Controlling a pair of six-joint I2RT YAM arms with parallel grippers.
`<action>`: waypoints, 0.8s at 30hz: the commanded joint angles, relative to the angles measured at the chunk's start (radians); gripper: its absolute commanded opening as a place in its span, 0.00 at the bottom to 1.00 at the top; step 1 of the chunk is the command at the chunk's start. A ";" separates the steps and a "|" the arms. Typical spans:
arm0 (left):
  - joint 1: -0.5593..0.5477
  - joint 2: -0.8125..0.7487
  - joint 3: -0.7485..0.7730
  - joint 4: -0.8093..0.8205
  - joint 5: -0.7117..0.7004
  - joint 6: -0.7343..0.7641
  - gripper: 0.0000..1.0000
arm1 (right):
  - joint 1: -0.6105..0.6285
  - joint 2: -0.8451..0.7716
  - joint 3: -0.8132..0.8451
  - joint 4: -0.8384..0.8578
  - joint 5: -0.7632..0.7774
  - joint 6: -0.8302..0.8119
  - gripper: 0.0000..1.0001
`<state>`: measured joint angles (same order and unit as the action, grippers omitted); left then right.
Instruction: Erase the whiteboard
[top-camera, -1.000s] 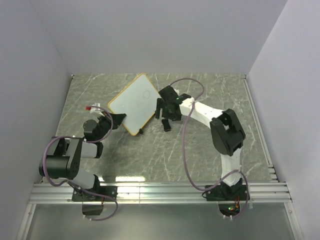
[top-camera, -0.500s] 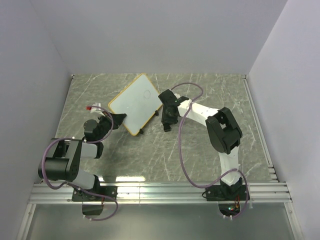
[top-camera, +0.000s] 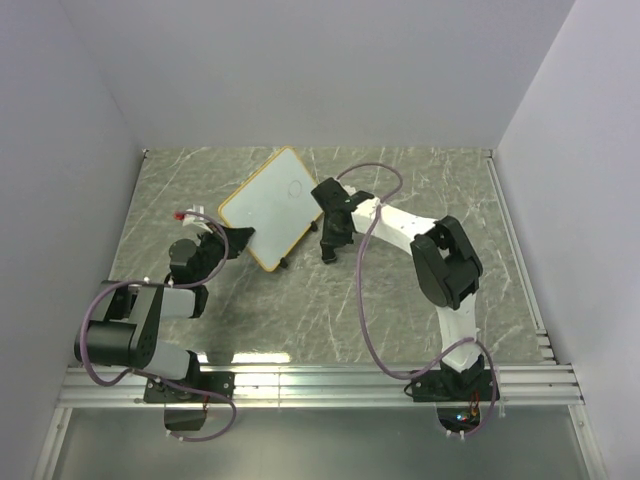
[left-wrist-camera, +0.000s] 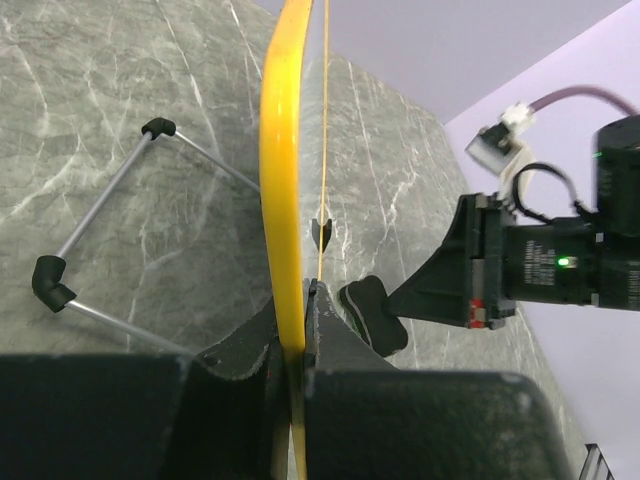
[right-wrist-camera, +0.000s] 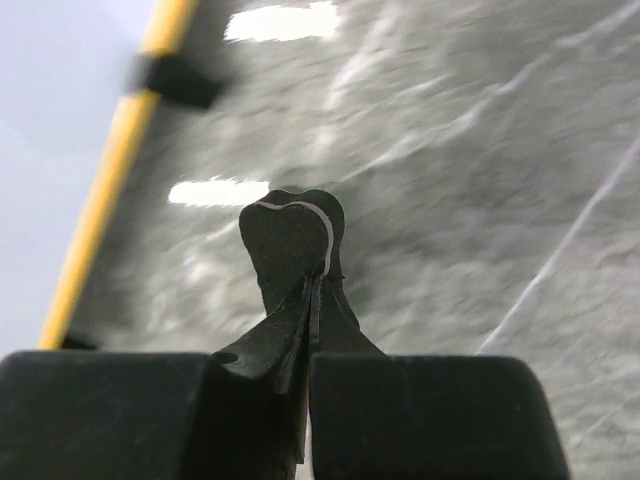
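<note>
The whiteboard (top-camera: 270, 205), white with a yellow frame, stands tilted at the back left of the table, with a faint oval drawn on it. My left gripper (top-camera: 238, 240) is shut on its lower left edge; in the left wrist view the yellow frame (left-wrist-camera: 280, 180) runs up from between the jaws (left-wrist-camera: 300, 300). Just right of the board, my right gripper (top-camera: 328, 250) is shut on a small dark bow-tie eraser (right-wrist-camera: 292, 240), which shows at its fingertips (right-wrist-camera: 312, 290). The same eraser (left-wrist-camera: 372, 312) appears close to the board's face in the left wrist view. In the right wrist view, the board's frame (right-wrist-camera: 110, 170) runs along the left.
The board's wire stand with black feet (left-wrist-camera: 50, 285) sticks out behind it over the marble table (top-camera: 400, 280). White walls close in the back and both sides. A metal rail (top-camera: 320, 380) runs along the near edge.
My right gripper went from wide open to shut on the eraser and shifted slightly left toward the board. The left gripper and the board have stayed put.
</note>
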<state>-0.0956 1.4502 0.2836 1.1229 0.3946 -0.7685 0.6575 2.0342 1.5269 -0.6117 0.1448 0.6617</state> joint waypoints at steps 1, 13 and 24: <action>-0.024 -0.007 -0.009 -0.104 0.040 0.083 0.01 | 0.065 -0.025 0.113 -0.077 0.030 0.013 0.00; -0.027 -0.054 -0.012 -0.147 0.020 0.095 0.01 | 0.268 0.026 0.293 -0.295 0.048 0.064 0.00; -0.044 -0.062 -0.018 -0.140 0.018 0.089 0.01 | 0.225 -0.247 0.006 -0.549 0.482 0.041 0.00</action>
<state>-0.1238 1.3853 0.2829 1.0454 0.3756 -0.7444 0.8841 1.8896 1.5085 -1.0264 0.4061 0.6952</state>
